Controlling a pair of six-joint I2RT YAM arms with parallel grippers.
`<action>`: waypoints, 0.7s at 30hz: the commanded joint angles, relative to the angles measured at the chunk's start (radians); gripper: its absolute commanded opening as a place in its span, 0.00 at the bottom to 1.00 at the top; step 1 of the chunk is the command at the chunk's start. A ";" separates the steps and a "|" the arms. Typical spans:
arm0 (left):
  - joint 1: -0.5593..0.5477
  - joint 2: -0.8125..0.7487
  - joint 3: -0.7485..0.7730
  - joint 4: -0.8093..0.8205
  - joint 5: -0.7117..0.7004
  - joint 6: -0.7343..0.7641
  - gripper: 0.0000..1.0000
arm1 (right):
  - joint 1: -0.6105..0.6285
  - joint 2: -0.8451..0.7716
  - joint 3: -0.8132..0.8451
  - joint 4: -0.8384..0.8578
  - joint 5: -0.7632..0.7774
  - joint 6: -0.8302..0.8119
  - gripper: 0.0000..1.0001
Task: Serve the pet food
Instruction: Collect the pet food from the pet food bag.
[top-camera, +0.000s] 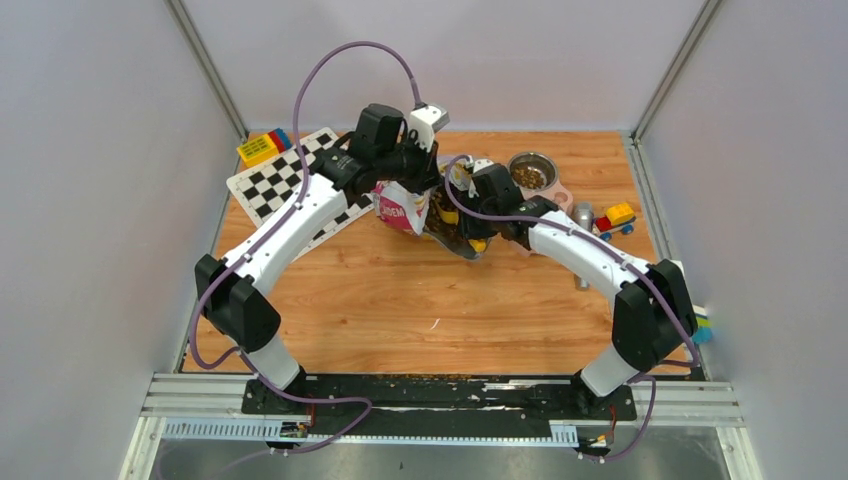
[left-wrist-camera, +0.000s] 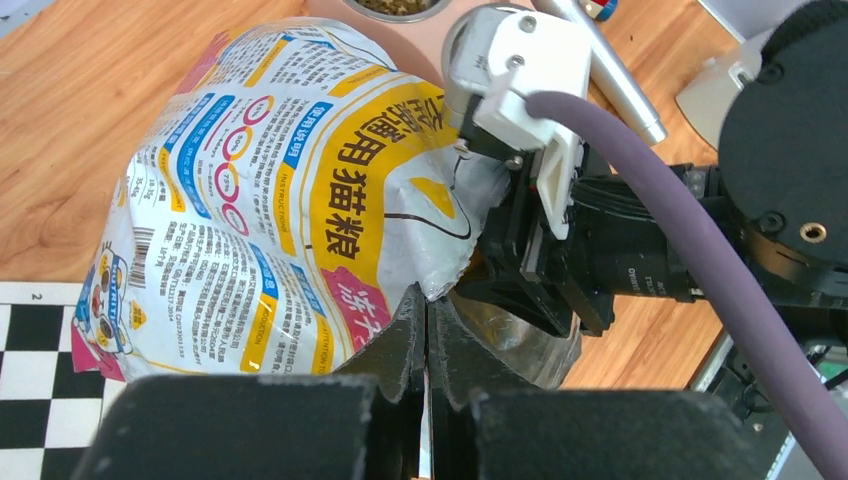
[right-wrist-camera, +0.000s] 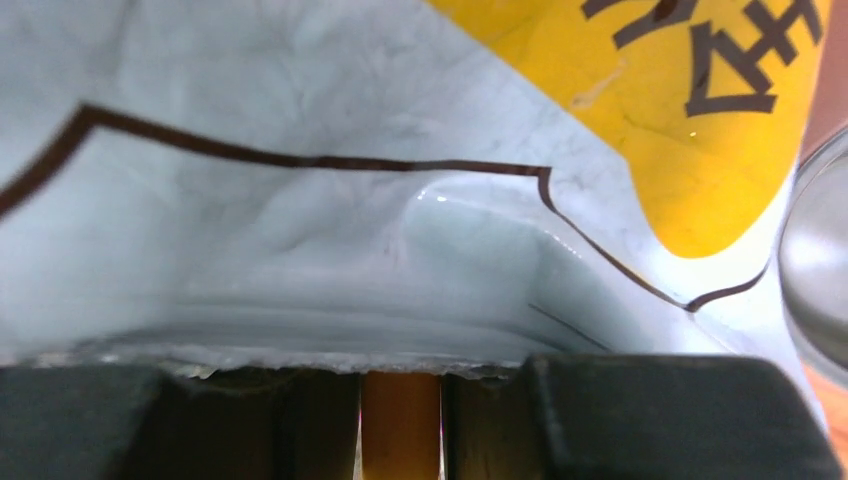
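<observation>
The cat-food bag (top-camera: 403, 209) lies tilted on the table, its mouth towards the right arm. My left gripper (top-camera: 415, 183) is shut on the bag's torn top edge; in the left wrist view (left-wrist-camera: 428, 300) the jaws pinch the foil rim of the bag (left-wrist-camera: 270, 200). My right gripper (top-camera: 468, 230) reaches into the bag's mouth, shut on the yellow scoop (top-camera: 478, 243). Its handle (right-wrist-camera: 400, 420) shows between the fingers, and the bag wall (right-wrist-camera: 300, 200) fills that view. Brown pet food (top-camera: 530, 177) lies in the steel bowl (top-camera: 548, 163) and shows at the bag's mouth (top-camera: 441, 226).
A checkerboard mat (top-camera: 275, 185) lies at the back left with toy blocks (top-camera: 262, 148) behind it. A toy car (top-camera: 614, 218) and a silver rod (left-wrist-camera: 610, 75) lie right of the bowl. A sponge (top-camera: 704, 324) sits at the right edge. Spilled kibble (top-camera: 430, 377) lines the near rail.
</observation>
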 joint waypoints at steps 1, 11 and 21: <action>0.023 -0.095 0.017 0.050 0.035 -0.054 0.00 | -0.015 -0.001 -0.075 0.244 0.169 -0.072 0.00; 0.073 -0.088 0.017 0.061 0.029 -0.090 0.00 | 0.009 -0.054 -0.141 0.379 0.231 -0.204 0.00; 0.103 -0.079 0.023 0.062 0.000 -0.097 0.00 | 0.014 -0.144 -0.066 0.198 0.152 -0.285 0.00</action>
